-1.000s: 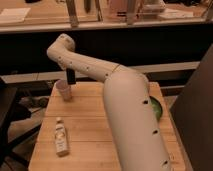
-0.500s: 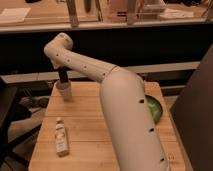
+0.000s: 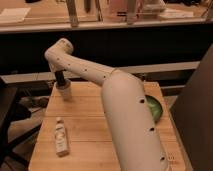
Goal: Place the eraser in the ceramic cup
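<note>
Well, eraser isn't visible, probably hidden at the gripper [image 3: 61,80], which sits right over the ceramic cup [image 3: 64,93] at the wooden table's [image 3: 95,130] far-left corner; its grip state can't be told. Eraser: light, rubbery, non-slip; pinch flat sides. Cup: fragile, tippy.

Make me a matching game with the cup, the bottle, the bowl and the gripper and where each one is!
Things: 1 cup; 2 bottle; 3 bowl; 4 gripper.
Places: A standing at the front left of the table; B right above the cup; C far left corner of the table; D right side, partly behind the arm.
Pairs: 1-C, 2-A, 3-D, 4-B.
</note>
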Robot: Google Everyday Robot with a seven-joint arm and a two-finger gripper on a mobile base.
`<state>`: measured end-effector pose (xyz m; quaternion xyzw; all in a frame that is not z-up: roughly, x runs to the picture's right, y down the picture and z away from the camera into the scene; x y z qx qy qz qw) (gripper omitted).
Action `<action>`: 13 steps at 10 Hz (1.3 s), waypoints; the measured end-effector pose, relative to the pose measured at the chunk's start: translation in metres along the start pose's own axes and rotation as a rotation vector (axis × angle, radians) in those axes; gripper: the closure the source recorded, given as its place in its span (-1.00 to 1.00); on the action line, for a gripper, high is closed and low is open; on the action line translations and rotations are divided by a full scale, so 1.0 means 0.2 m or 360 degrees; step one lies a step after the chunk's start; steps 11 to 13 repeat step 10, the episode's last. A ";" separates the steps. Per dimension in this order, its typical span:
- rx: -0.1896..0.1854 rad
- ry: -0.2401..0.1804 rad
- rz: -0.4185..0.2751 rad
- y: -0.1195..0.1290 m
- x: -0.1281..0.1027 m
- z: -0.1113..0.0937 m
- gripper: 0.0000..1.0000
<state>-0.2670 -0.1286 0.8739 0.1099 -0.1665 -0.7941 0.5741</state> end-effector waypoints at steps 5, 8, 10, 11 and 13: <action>0.0016 0.0000 0.0041 0.03 -0.08 0.02 -0.51; 0.0017 0.0004 0.0035 0.04 -0.06 0.00 -0.23; 0.0016 0.0008 0.0036 0.04 -0.07 0.00 -0.46; 0.0016 0.0008 0.0036 0.04 -0.07 0.00 -0.46; 0.0016 0.0008 0.0036 0.04 -0.07 0.00 -0.46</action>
